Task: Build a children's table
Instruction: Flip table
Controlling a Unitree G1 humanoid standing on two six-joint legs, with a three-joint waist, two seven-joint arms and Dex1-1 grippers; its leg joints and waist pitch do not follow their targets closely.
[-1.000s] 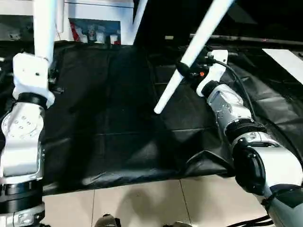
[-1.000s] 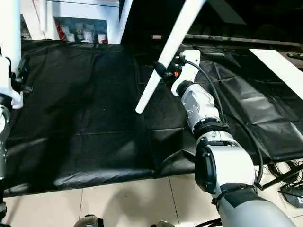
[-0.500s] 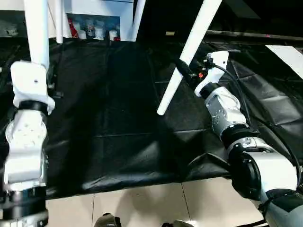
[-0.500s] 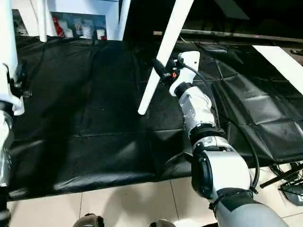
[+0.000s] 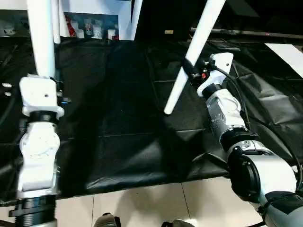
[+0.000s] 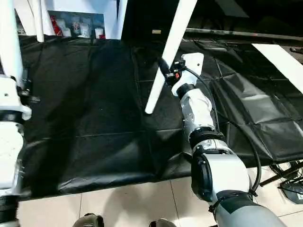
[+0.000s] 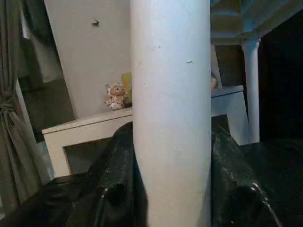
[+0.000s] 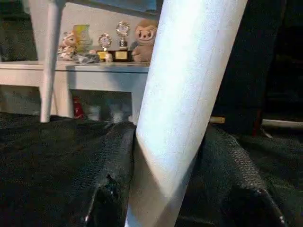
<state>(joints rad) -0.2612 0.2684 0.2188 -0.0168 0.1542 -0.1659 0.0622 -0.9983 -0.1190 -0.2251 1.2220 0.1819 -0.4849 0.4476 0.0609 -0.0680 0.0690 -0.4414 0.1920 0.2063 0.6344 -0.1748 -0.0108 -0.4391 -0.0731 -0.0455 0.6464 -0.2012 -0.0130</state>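
Observation:
The white children's table hangs in the air above the black-draped work table point(image 5: 118, 118), its legs pointing down. My left gripper point(image 7: 171, 198) is shut on one white leg point(image 5: 41, 38) at the left, which rises straight up out of the frame. My right gripper point(image 5: 188, 70) is shut on another white leg point(image 5: 191, 56) that slants down to a free tip above the cloth. One more leg shows at the back. A corner of the ribbed table top point(image 7: 236, 19) shows in the left wrist view.
A white cabinet point(image 5: 90, 19) with small items on its shelf stands behind the work table. A white board point(image 5: 286, 54) lies at the far right. A black cable point(image 5: 236, 90) runs along my right forearm. Tiled floor point(image 5: 142, 203) lies below the table's near edge.
The camera has shifted. My left arm with its leg has moved down and to the right in the picture, and the right gripper's leg has swung slightly right.

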